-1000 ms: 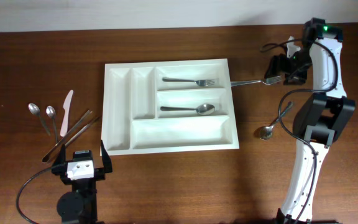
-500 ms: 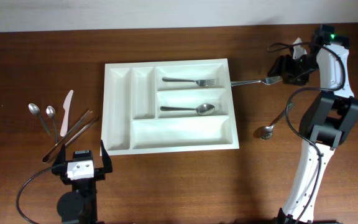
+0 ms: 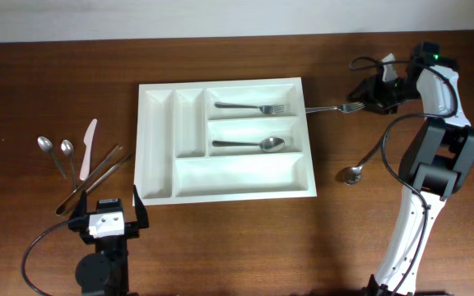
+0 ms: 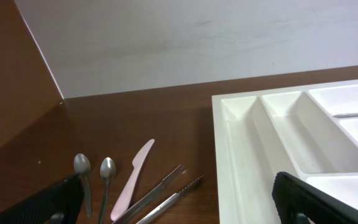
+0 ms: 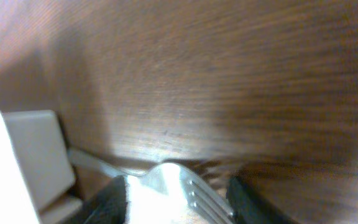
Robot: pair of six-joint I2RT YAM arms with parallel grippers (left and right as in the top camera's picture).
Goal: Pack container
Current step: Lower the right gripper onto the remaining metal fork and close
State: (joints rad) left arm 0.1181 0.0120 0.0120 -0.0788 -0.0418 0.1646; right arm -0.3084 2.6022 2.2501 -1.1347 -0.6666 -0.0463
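Overhead view: the container (image 3: 237, 174), a big white plastic cutlery tray, lies flat in the middle of the table (image 3: 56, 66), long side running L–R in frame. It has five compartments: two narrow upright slots at its L end and three wide horizontal ones to the R. The top wide slot holds a packed fork (image 3: 252, 108), the middle one a packed spoon (image 3: 249, 144). The bottom slot & both narrow slots are bare.

A loose fork (image 3: 329, 108) lies just off the tray's top R corner, long axis L–R, handle end toward the tray, tines toward the right gripper (image 3: 369, 100). So the tray sits directly L of that gripper, in line w/ the fork's axis, and the right arm is by far the nearer.

Right wrist view, blurred: fingers (image 5: 120, 193) stand either side of the tines; can't tell whether they pinch yet. The left gripper (image 3: 108, 210) hangs near the table's front edge, jaws spread wide, nothing btwn them.

Likely next: carry the fork L into the top slot.
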